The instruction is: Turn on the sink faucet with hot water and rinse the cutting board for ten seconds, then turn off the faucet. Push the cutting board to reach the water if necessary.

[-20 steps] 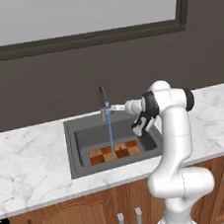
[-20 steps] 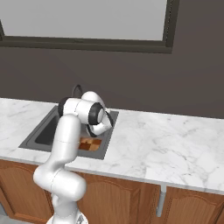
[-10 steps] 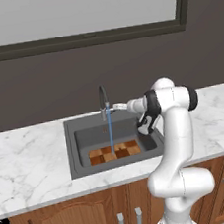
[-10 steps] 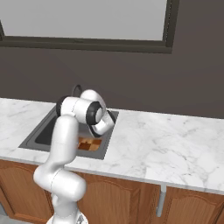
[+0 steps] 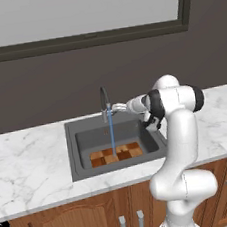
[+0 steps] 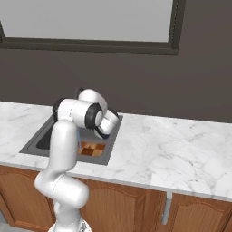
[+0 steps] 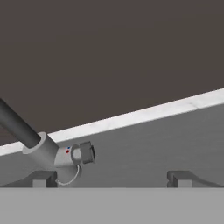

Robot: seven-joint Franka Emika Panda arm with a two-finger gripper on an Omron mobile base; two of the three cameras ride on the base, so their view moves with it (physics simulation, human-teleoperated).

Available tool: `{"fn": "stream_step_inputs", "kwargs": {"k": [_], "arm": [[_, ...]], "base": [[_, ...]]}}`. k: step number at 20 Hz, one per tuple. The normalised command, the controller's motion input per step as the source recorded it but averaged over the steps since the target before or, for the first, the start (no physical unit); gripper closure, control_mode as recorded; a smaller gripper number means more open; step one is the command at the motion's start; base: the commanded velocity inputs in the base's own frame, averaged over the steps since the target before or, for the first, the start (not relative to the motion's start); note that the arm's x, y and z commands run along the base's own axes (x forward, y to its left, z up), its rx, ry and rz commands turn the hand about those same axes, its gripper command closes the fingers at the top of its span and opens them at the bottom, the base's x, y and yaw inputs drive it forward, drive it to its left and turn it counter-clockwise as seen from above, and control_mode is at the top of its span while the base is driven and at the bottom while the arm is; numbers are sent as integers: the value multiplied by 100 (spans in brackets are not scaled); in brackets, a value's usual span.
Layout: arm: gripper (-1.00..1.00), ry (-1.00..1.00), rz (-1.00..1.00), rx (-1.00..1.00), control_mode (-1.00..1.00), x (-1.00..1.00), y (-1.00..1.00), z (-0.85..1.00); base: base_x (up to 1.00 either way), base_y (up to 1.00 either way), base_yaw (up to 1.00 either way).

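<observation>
Your end effector (image 7: pixel 107 179) is spread wide w/ nothing between the tips, hovering just beside the faucet (image 5: pixel 104 102) base, near its side lever (image 7: pixel 85 153). Faucet sits at the back rim of the sink (image 5: pixel 76 168), spout arched fwd over the basin. Water (image 5: pixel 111 136) runs as a thin blue stream straight down onto the cutting board (image 5: pixel 115 154). Board lies flat on the basin floor, toward the front. Sink is set in the white marble tabletop (image 5: pixel 26 166). Wooden cabinet doors (image 5: pixel 74 226) below.
</observation>
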Motion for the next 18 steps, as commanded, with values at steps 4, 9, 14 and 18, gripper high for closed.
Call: {"fn": "stream_step_inputs", "kwargs": {"k": [4, 9, 14, 18], "arm": [[-100, 14, 0, 1, -100, -19, -17, 40], [-100, 6, 1, 6, -100, -7, -40, 51], [-100, 12, 1, 10, -100, 0, -37, 55], [-100, 26, 4, 3, -100, 0, -6, 33]], "base": [[0, 0, 0], [0, 0, 0], [0, 0, 0], [0, 0, 0]]}}
